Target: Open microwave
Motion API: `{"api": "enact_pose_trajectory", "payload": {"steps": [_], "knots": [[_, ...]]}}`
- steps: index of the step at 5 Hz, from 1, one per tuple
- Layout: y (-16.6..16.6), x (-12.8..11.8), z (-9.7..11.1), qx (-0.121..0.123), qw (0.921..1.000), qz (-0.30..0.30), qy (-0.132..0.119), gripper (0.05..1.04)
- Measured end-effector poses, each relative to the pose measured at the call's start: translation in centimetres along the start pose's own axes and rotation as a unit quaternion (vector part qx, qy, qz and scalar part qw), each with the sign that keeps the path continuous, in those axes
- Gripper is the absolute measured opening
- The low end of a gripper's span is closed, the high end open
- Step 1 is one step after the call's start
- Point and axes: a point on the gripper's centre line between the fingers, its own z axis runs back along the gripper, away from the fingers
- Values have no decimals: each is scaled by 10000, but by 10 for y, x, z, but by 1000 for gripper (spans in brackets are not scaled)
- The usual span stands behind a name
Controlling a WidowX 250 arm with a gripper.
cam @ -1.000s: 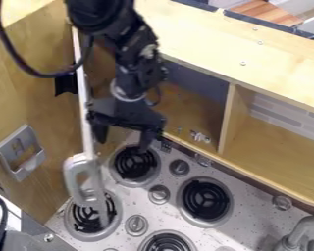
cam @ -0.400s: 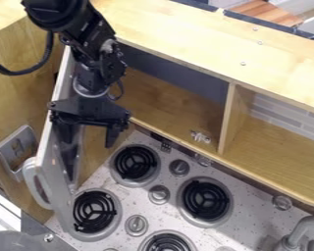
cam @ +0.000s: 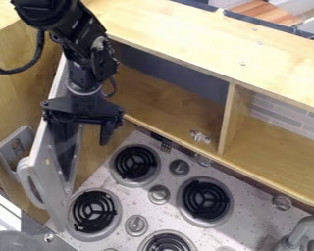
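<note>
The black gripper [cam: 86, 139] hangs at the left, in front of the open cabinet, with its two fingers spread and nothing between them. Beside its left finger is the microwave door [cam: 53, 196], a pale panel with a dark inner window, swung wide open toward the left wooden wall. Whether that finger touches the door I cannot tell. The door's rounded handle [cam: 28, 184] faces the wall. The arm covers part of the door's upper end and of the opening behind.
Below the shelf lies the speckled stove top [cam: 179, 230] with several black burners and knobs. A grey metal holder [cam: 14, 147] is fixed on the left wall. A wooden divider [cam: 229, 120] splits the cabinet. The faucet [cam: 307, 233] stands at the lower right.
The gripper has moved left, and the door has swung left toward the wall, opening wider and uncovering the lower left burner.
</note>
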Motion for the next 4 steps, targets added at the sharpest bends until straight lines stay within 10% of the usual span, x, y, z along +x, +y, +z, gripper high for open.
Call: {"api": "enact_pose_trajectory", "payload": {"steps": [4], "knots": [[-23,-6,15,-137,9995,-294,18,998]]}}
